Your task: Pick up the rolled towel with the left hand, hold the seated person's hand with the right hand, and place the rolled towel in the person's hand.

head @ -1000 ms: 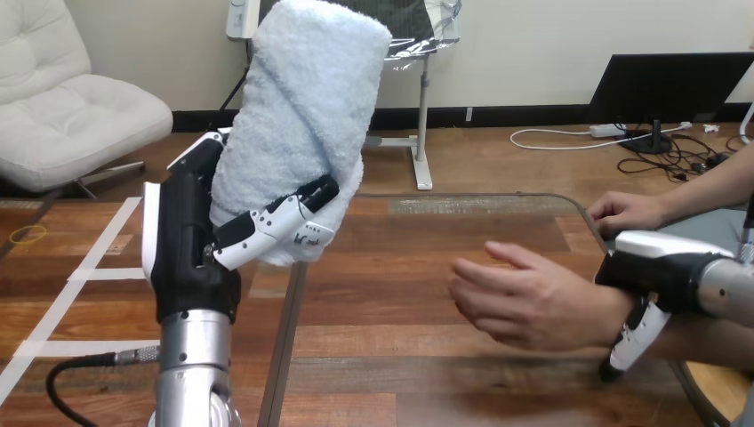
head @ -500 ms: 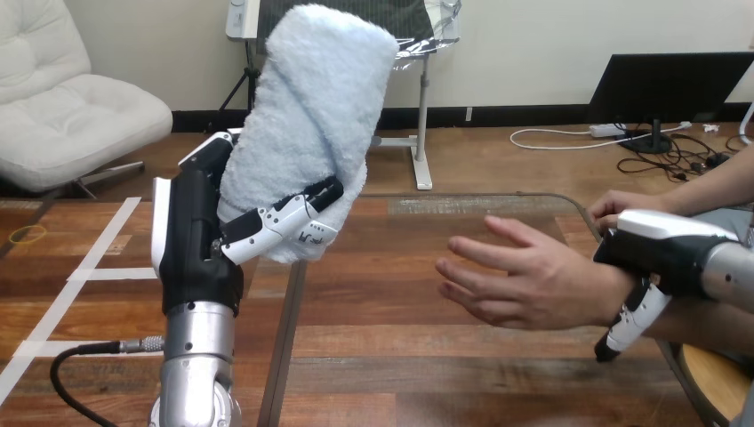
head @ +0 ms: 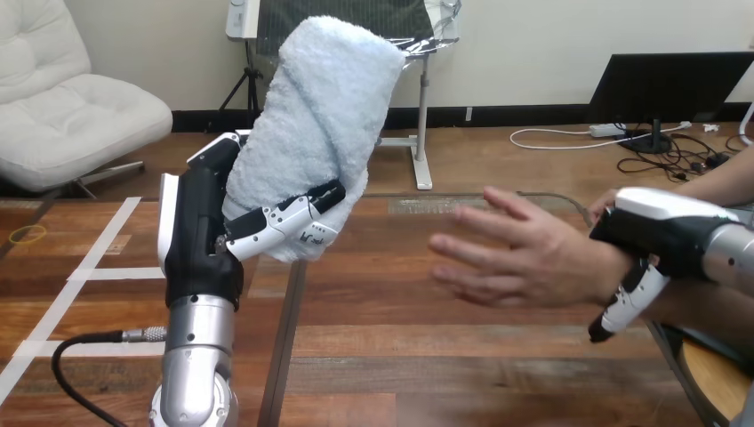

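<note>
A pale blue rolled towel (head: 320, 124) stands upright, well above the table, in my left hand (head: 209, 236), whose fingers curl round its lower part. To the right, the person's hand (head: 525, 253) is held out over the table, fingers spread and pointing left toward the towel. My right hand (head: 662, 236) is at the person's wrist, with fingers curled round it from above and below. A gap of bare table separates the towel from the person's fingertips.
The wooden table (head: 418, 356) has a rounded far right corner. The person's other hand (head: 609, 203) rests near that corner, behind my right hand. A round wooden stool edge (head: 711, 378) shows at the bottom right.
My right hand has lifted the person's hand up and slightly left. My left hand has carried the towel a little to the right, narrowing the gap.
</note>
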`<state>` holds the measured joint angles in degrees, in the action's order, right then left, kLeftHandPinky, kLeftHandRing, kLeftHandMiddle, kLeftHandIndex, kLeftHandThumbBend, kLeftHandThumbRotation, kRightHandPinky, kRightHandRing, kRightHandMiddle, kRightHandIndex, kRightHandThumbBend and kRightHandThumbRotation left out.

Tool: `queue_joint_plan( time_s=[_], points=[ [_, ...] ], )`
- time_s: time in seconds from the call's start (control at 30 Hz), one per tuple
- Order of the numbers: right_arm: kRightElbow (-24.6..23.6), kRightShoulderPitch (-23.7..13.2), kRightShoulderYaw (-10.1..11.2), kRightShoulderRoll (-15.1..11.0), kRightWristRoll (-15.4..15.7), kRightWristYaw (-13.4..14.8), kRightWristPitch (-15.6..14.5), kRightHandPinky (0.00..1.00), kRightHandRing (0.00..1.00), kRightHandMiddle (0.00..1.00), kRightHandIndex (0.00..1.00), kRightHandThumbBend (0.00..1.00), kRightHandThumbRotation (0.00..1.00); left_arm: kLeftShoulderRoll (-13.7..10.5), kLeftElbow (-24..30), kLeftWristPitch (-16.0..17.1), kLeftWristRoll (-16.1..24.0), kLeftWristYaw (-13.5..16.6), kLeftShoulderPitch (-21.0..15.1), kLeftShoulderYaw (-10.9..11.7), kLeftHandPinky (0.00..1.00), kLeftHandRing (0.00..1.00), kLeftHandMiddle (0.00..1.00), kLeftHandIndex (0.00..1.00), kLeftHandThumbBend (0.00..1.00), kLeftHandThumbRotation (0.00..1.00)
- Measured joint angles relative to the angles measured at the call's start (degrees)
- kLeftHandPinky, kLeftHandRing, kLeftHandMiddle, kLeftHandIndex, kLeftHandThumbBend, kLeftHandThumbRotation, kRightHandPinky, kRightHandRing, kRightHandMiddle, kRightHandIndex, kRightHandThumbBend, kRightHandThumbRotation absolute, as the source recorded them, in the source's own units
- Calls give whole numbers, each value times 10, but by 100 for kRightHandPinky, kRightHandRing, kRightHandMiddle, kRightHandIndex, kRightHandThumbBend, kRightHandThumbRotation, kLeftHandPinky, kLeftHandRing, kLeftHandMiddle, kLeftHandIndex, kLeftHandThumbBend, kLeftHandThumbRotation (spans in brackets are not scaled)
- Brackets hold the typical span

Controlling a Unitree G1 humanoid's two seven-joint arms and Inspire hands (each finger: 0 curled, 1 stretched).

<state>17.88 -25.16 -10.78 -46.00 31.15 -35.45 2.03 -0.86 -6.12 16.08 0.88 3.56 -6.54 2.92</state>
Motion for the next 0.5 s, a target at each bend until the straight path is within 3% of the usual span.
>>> queue_joint_plan(
  time_s=[0.5],
  points=[
    [-29,-13,4,0,-8,0,-2,20,25,33,34,86,10,-5,-89,29,-8,-24,-39,2,24,31,38,39,52,0]
  ],
)
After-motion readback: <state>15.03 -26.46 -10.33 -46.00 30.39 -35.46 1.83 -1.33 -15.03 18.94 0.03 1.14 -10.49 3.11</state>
